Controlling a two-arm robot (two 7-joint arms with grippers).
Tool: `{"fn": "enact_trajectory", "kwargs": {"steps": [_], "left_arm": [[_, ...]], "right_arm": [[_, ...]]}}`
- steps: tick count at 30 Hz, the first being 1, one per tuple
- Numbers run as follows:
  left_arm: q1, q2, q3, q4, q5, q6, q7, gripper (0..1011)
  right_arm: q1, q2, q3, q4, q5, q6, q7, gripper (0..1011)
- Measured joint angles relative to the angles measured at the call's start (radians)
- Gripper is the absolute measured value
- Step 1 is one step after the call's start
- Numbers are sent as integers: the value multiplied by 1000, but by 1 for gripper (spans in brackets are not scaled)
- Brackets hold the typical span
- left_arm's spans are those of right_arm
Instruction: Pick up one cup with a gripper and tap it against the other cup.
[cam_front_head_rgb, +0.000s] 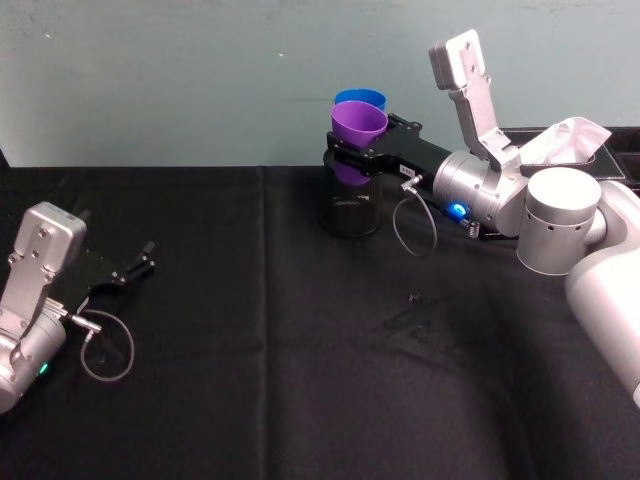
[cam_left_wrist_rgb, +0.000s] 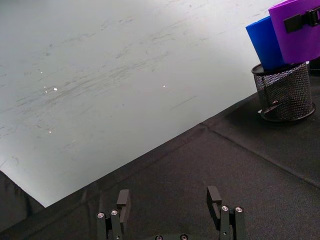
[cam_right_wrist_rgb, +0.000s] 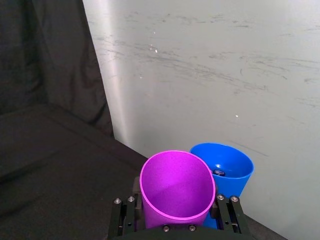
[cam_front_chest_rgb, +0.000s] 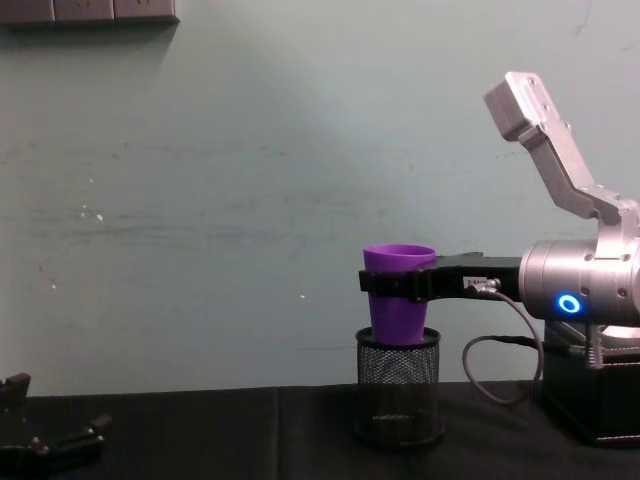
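Status: pick-up is done. The right hand (cam_front_head_rgb: 358, 148) is clamped on the purple cup (cam_front_head_rgb: 358, 122) around mid-body and holds it upright, off the counter (cam_front_head_rgb: 250, 350), directly above the black mesh pen holder (cam_front_head_rgb: 350, 210). From the chest view the cup's base sits about level with the holder's rim.

The blue cup (cam_front_head_rgb: 360, 98) stands just behind the purple one, on the wall side. In the right wrist view the two rims look touching or nearly so; actual contact cannot be confirmed. Whether the blue cup stands inside the mesh holder or behind it cannot be told.

Judgement: the tap is either at contact or one short nudge away. Nothing else appears to be left.

Room to move:
- Wall (cam_front_head_rgb: 200, 80) close behind the blue cup, so there is little margin forward.
- Mesh holder immediately below, so no room to descend.
- Black box with crumpled white material (cam_front_head_rgb: 575, 140) beside the right arm.
- Open counter to the left and toward the robot.

The left hand (cam_front_head_rgb: 135, 270) is parked low at the left on the counter, fingers apart, holding nothing.
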Motion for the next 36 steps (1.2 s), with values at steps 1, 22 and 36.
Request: {"fn": "enact_trajectory", "kwargs": {"steps": [1,22,36], "left_arm": [[0,0,0,0,0,0,0,1000],[0,0,0,0,0,0,0,1000],[0,0,0,0,0,0,0,1000]], "right_arm": [[0,0,0,0,0,0,0,723],[0,0,0,0,0,0,0,724],[0,0,0,0,0,0,0,723]]}}
